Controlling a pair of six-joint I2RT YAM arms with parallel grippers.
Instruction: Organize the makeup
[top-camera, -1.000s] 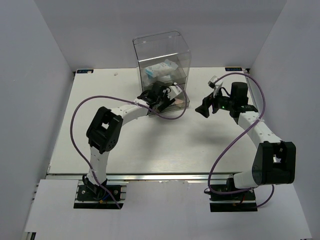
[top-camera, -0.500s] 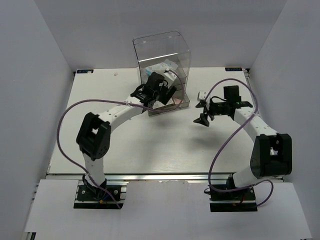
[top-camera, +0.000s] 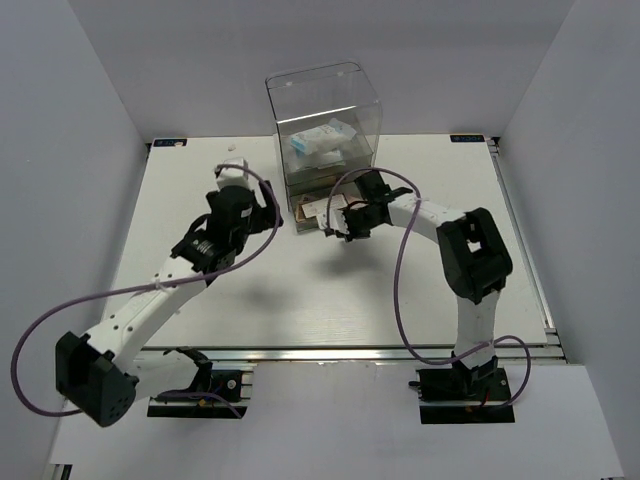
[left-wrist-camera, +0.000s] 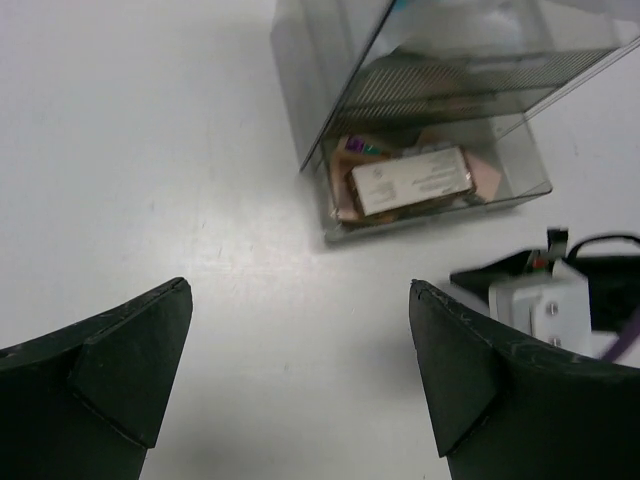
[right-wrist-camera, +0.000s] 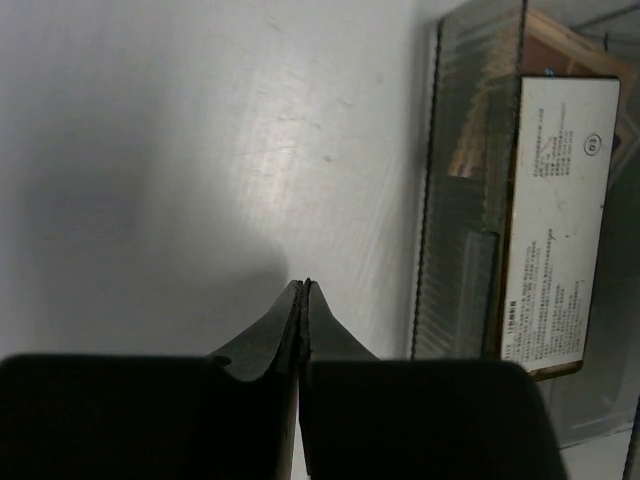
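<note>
The makeup lies in the clear acrylic drawer box (top-camera: 325, 120). A white-labelled flat case (left-wrist-camera: 410, 180) rests on pink and peach palettes in the pulled-out bottom drawer (left-wrist-camera: 437, 212), and a white-and-blue packet (top-camera: 320, 138) sits on an upper level. My left gripper (left-wrist-camera: 300, 288) (top-camera: 258, 212) hangs open and empty over bare table, left of the box. My right gripper (right-wrist-camera: 303, 290) is shut on nothing, its tips low beside the drawer (right-wrist-camera: 465, 200), at the drawer's front in the top view (top-camera: 345, 222). The labelled case (right-wrist-camera: 555, 220) shows through the drawer wall.
White walls enclose the table (top-camera: 330, 290) on three sides. Purple cables loop from both arms, one arching over the right forearm (top-camera: 400, 200) near the box. The right arm's wrist (left-wrist-camera: 545, 300) shows at the right edge of the left gripper's view.
The left arm has drawn back from the box to the left with its gripper wide open. The right arm has swung left to the drawer's front and its gripper has shut.
</note>
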